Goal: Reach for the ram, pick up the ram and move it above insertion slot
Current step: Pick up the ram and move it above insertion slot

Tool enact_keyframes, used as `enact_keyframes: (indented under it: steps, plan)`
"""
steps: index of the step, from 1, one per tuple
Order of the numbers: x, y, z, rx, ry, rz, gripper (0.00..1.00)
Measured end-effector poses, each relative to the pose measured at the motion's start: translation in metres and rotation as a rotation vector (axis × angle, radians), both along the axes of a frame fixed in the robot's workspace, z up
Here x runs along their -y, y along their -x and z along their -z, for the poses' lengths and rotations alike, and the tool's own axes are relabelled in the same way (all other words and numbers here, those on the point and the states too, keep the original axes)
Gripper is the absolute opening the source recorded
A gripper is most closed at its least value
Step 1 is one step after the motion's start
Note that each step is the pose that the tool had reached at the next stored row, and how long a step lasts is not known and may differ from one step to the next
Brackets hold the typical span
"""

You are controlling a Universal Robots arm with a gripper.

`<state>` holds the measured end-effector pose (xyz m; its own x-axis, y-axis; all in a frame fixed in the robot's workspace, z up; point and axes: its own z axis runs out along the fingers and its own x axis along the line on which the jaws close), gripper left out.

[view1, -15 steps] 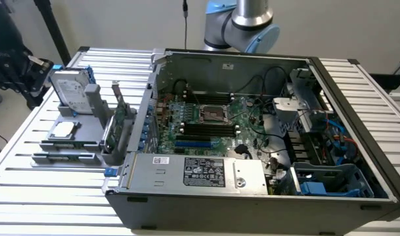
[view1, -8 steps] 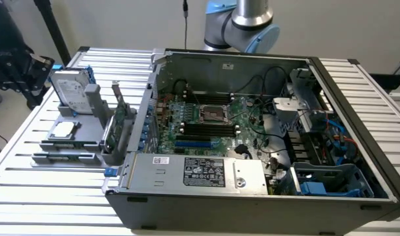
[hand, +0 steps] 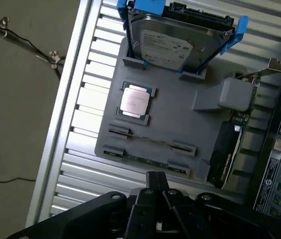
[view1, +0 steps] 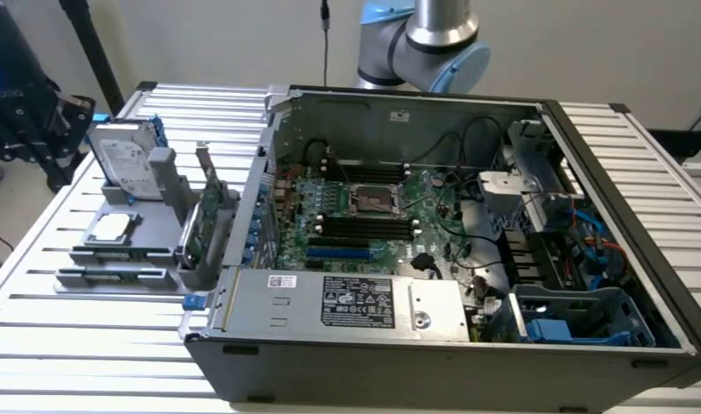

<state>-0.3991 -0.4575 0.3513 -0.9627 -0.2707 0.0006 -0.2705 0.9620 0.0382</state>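
Note:
The ram is a thin green stick [hand: 150,140] standing on edge in the grey holder [hand: 190,124]; a second like it [hand: 142,159] stands parallel beside it. In the exterior view these sticks [view1: 115,254] sit at the holder's near end, at that view's left. My gripper [hand: 156,179] hovers over the slatted table just off the holder's ram side. Its dark fingers are shut together with nothing between them. The long black memory slots [view1: 367,227] lie on the motherboard inside the open computer case [view1: 442,345].
On the holder also sit a hard drive in a blue bracket [hand: 172,42], a processor chip [hand: 134,101] and a green expansion card with a metal bracket [hand: 230,144]. The arm's joint [view1: 425,43] rises behind the case. Cables cross the floor [hand: 26,45].

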Motion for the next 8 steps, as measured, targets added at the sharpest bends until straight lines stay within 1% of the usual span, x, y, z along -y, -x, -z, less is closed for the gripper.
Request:
enact_keyframes:
  steps: [8]
  plan:
    - [0.0,0.0,0.0004,0.0,0.0,-0.146,0.11]
